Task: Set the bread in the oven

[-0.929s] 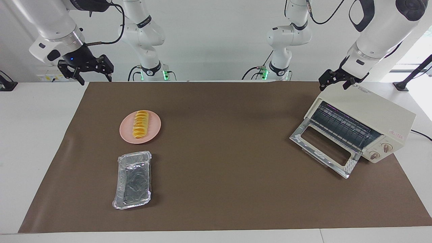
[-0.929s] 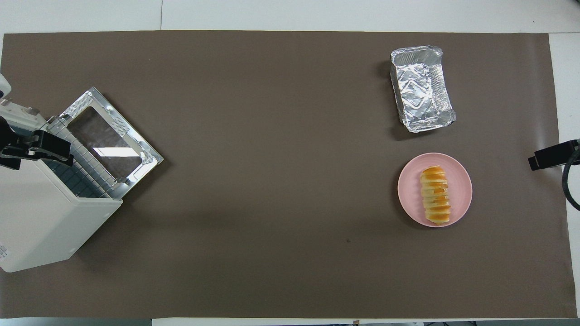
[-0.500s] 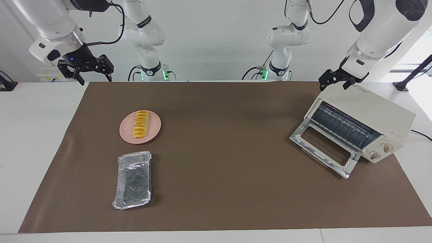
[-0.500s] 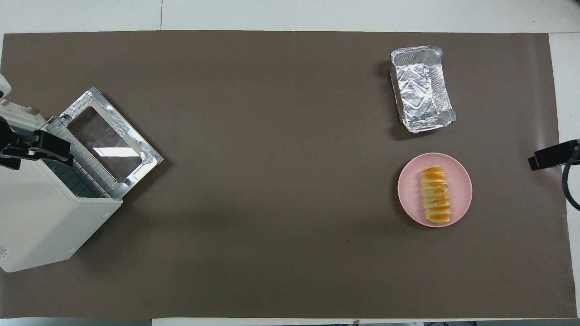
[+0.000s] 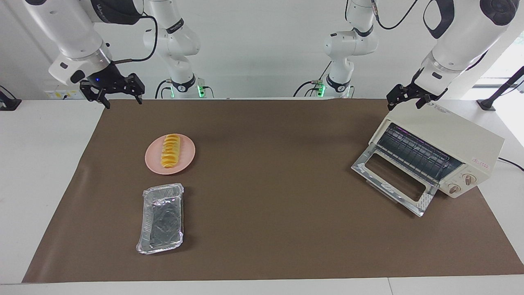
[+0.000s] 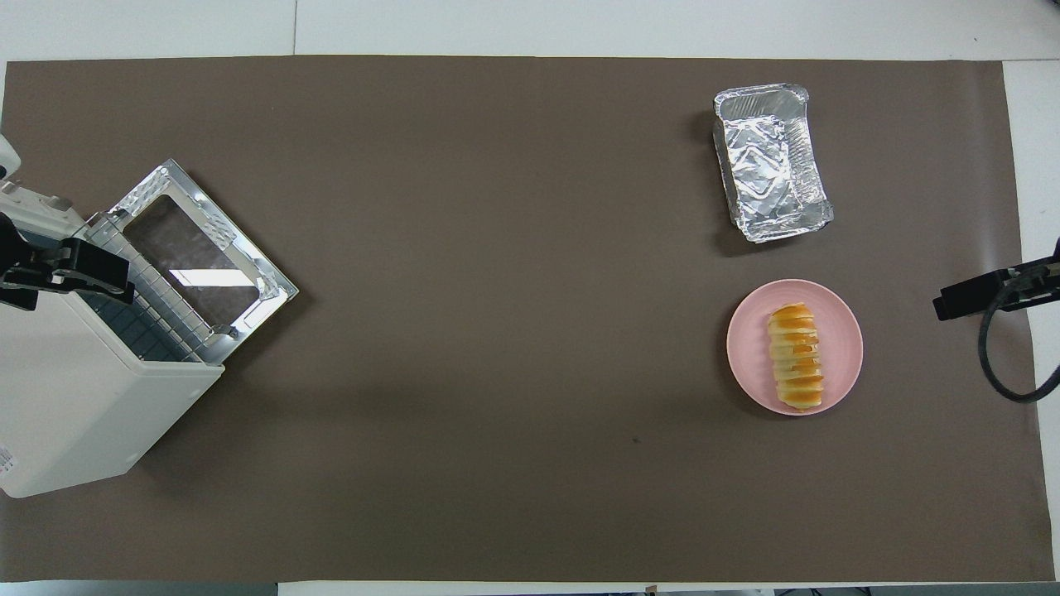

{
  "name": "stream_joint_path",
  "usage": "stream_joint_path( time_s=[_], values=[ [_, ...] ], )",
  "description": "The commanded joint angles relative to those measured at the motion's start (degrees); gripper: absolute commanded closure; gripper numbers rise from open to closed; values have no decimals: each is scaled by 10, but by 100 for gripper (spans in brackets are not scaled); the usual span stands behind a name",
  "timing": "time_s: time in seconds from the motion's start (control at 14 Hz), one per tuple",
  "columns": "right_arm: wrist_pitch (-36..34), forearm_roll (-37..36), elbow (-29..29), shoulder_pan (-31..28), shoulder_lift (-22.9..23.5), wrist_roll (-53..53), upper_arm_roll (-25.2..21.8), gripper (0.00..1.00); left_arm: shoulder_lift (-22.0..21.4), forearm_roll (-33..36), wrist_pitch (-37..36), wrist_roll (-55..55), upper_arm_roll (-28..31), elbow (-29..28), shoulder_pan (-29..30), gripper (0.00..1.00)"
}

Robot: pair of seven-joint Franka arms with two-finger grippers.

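The bread [image 5: 170, 151] [image 6: 797, 356], a ridged golden-yellow loaf, lies on a round pink plate [image 5: 152, 162] toward the right arm's end of the table. The cream-white oven [image 5: 450, 133] [image 6: 74, 397] stands at the left arm's end, its glass door [image 5: 393, 182] dropped open and the wire rack showing. My right gripper [image 5: 123, 101] hangs open and empty in the air over the mat's edge, well apart from the plate. My left gripper [image 5: 404, 105] waits open and empty just above the oven's top.
A crinkled silver foil tray [image 5: 161, 217] [image 6: 772, 161] lies beside the plate, farther from the robots. A brown mat [image 5: 266, 172] covers the table between plate and oven. The oven's power cord [image 5: 511, 163] trails off at the left arm's end.
My right gripper has shifted a little toward the plate and slightly lower. The left arm, bread, plate, tray and oven have not moved.
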Motion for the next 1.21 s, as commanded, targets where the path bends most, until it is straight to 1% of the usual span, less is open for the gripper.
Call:
stream_joint_path(
  time_s=[0.0,0.14,0.21,0.43,0.57,0.79,0.86,0.93,1.14],
  values=[
    [105,5,-164,10,-73,-7,2,0,-16,-5,2,4,0,-14,5,0],
    [152,6,-210,19,-71,-4,3,0,-16,-5,2,4,0,-14,5,0],
    [178,8,-227,22,-60,2,3,0,-16,-5,2,4,0,-14,5,0],
    [272,10,-258,23,-5,6,3,0,-16,-5,2,4,0,-14,5,0],
    [319,12,-279,30,17,7,3,0,-16,-5,2,4,0,-14,5,0],
    [409,12,-302,37,55,14,3,0,-16,-5,2,4,0,-14,5,0],
    [433,12,-308,43,60,15,3,0,-16,-5,2,4,0,-14,5,0],
    [444,13,-312,51,66,17,3,0,-16,-5,2,4,0,-14,5,0],
    [495,12,-345,51,73,17,3,0,-16,-5,2,4,0,-14,5,0]
  ],
)
